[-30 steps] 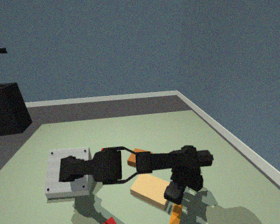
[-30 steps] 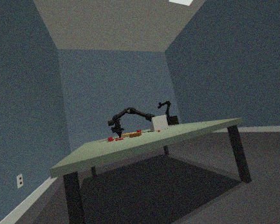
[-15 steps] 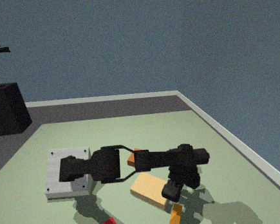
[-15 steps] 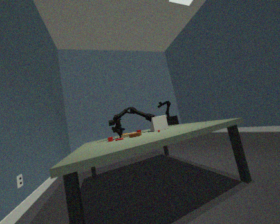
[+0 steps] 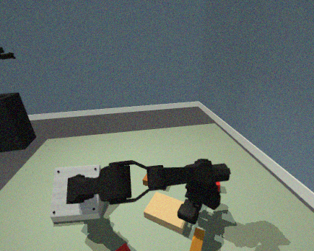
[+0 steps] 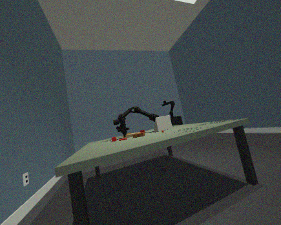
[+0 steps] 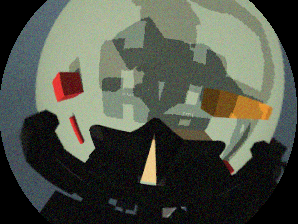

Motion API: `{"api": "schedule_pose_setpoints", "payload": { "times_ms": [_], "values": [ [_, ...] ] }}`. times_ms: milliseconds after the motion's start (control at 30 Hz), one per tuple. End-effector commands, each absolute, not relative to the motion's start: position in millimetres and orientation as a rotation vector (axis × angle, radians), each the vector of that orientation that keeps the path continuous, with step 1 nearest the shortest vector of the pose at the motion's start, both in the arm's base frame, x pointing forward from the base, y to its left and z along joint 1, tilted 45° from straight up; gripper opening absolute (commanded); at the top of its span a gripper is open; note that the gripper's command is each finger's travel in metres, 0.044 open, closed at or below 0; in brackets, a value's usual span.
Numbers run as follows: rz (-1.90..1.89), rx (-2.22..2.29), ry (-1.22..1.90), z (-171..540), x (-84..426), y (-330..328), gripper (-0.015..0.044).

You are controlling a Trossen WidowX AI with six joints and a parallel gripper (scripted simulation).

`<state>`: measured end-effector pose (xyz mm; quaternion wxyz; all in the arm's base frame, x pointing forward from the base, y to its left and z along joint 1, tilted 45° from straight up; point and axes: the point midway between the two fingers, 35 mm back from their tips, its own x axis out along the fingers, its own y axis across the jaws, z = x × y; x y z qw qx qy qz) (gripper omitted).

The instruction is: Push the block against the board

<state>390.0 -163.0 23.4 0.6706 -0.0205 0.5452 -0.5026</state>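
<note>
The flat, pale tan board (image 5: 162, 209) (image 6: 129, 134) lies near the arm's end; a sliver of it shows between the black gripper parts in the wrist view (image 7: 150, 172). An orange-brown block (image 5: 145, 179) (image 6: 139, 135), which looks to be the square block, lies beyond it in the top view, mostly hidden by the arm. Its full outline cannot be told. My gripper (image 5: 188, 219) (image 6: 124, 136) (image 7: 155, 121) is shut and empty, pointing down at the board's right end in the top view. Whether it touches the board cannot be told.
An orange bar (image 5: 196, 242) (image 7: 250, 106) lies near the board's right end. A red cube (image 6: 114, 139) (image 7: 67, 87) and a thin red piece (image 6: 123, 139) (image 7: 76, 130) lie on the gripper's other side. Another red piece (image 5: 123, 248) lies at the near side.
</note>
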Motion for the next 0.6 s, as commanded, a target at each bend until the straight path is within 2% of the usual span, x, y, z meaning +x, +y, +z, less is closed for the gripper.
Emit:
{"api": "schedule_pose_setpoints", "payload": {
  "times_ms": [0, 567],
  "values": [
    [-1.133, -0.045, 1.237, 19, 384, -160, 0.0],
    [-1.133, -0.045, 1.238, 12, 370, -150, 0.0]
  ]
}}
